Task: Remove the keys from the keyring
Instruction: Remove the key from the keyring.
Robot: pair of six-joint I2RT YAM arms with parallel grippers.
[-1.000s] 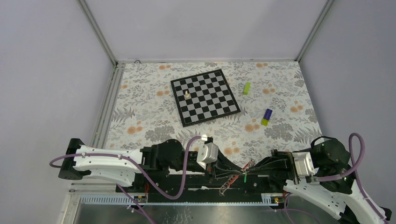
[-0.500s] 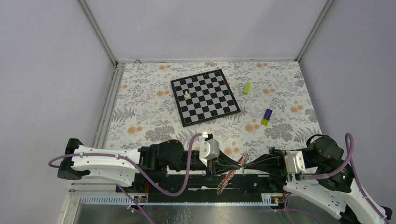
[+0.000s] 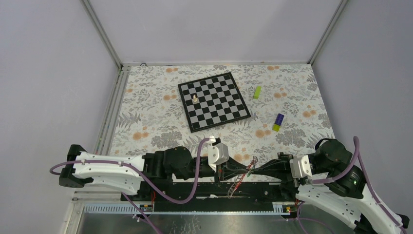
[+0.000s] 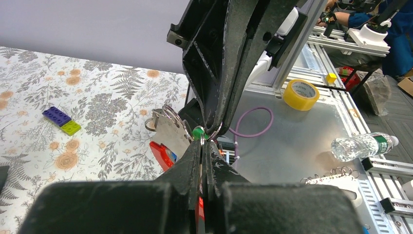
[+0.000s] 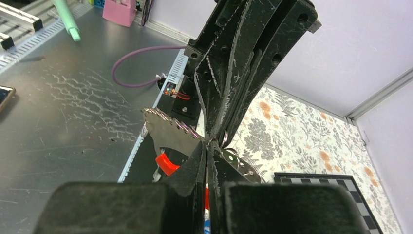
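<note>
My left gripper and right gripper meet tip to tip above the table's near edge, both shut. In the left wrist view the left gripper pinches a thin silvery key with a green head. The right gripper's tips come down onto the silvery keyring just beyond it. A flat silvery key and the red strap hang beside them. In the right wrist view the right gripper is shut at the ring, with a silvery key and the red strap to its left. The strap dangles below in the top view.
A chessboard with one small white piece lies at mid table. A lime-green block and a purple-and-yellow block lie to its right. A black rail and a metal shelf run below the near edge.
The right wrist has moved left and a little away from the near edge, and the left wrist has turned. The pinched key bunch has shifted slightly up the view. Both grippers stay shut.
</note>
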